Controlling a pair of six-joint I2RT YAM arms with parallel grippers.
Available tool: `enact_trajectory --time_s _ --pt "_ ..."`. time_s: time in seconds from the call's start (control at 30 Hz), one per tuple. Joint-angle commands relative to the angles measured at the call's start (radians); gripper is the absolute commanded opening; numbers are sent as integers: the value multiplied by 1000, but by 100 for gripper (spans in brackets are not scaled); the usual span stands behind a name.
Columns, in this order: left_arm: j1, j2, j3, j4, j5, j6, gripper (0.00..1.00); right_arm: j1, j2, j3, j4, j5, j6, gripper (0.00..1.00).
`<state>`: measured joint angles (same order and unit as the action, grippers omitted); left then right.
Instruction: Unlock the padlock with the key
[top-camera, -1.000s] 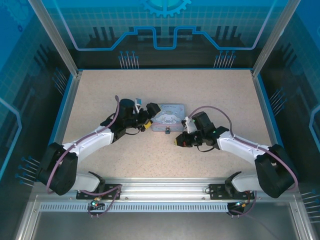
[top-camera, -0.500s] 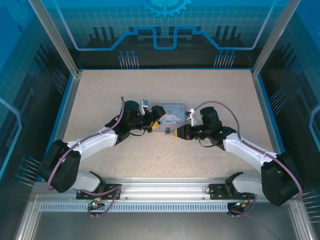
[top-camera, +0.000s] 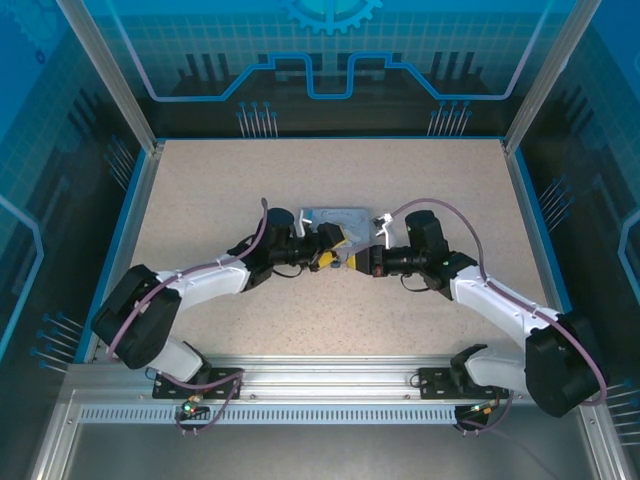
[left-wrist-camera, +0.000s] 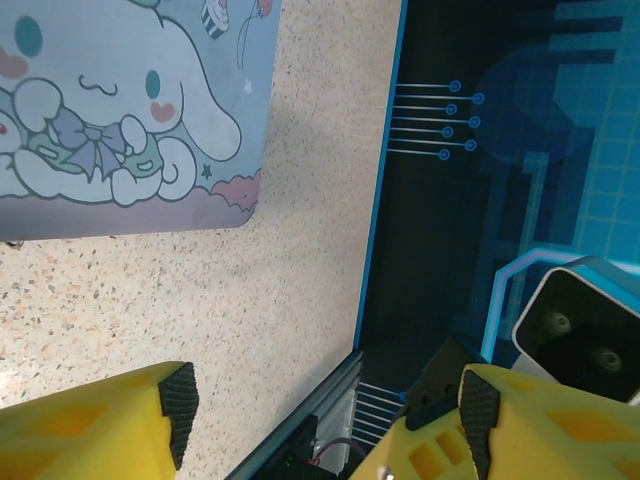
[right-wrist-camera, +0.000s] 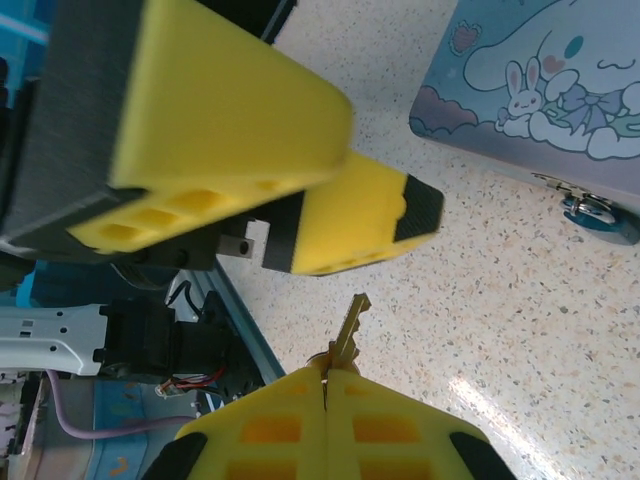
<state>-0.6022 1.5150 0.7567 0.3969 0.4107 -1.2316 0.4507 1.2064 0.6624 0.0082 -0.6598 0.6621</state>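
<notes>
Right gripper pinched shut on the key: head buried between the yellow pads, blade sticking straight out past the fingertips. Judged reason: this leaves the working end free to enter a keyhole and in line with the wrist. Key looks thin and flat, dull brass tone, notched near the tip. It is in the air over the speckled table, well apart from the padlock. Padlock is small, rounded and dark with a blue-teal glint. It sits on the table against the near edge of the cartoon-printed tin, just under a little metal clasp; keyhole not discernible. Left gripper wide apart, nothing between its pads, with the tin's corner ahead of it. From the right wrist its fingers loom close above the key, likely moving in to take the key from the right gripper. Judgement: approach stage, key not yet aligned, not yet handed over.
</notes>
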Motion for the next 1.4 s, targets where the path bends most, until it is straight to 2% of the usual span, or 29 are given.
enact_trajectory --time_s 0.0,0.63,1.37 --pt "-15 25 30 41 32 -2 68 -14 -21 28 -14 -22 -23 0" --pt "-44 65 47 79 49 -12 53 -17 -13 28 -31 -10 -35 0" --pt "-54 76 45 94 56 -13 26 -24 -11 20 -37 -1 -35 0"
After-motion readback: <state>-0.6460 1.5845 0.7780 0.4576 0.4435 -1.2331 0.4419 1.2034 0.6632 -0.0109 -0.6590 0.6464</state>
